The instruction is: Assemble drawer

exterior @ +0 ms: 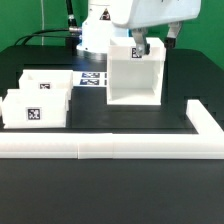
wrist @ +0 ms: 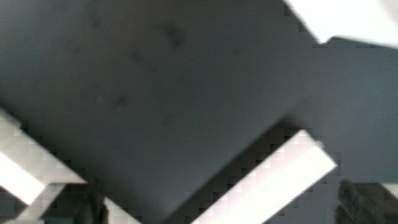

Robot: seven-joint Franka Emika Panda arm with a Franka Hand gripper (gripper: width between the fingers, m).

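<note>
The drawer's large white housing (exterior: 135,78) stands upright on the black table, its open side facing the camera, with a square tag at its upper back. My gripper (exterior: 152,42) hovers in front of the housing and is open. In the wrist view my gripper (wrist: 222,208) has its dark fingertips (wrist: 71,205) wide apart, and the white border wall's short right arm runs diagonally between them without touching. Two small tagged trays (exterior: 38,100) sit one behind the other at the exterior view's left.
A long low white border wall (exterior: 110,146) runs along the front and turns back at the exterior view's right (exterior: 206,125). The marker board (exterior: 92,78) lies flat behind the trays, left of the housing. The robot base stands at the back.
</note>
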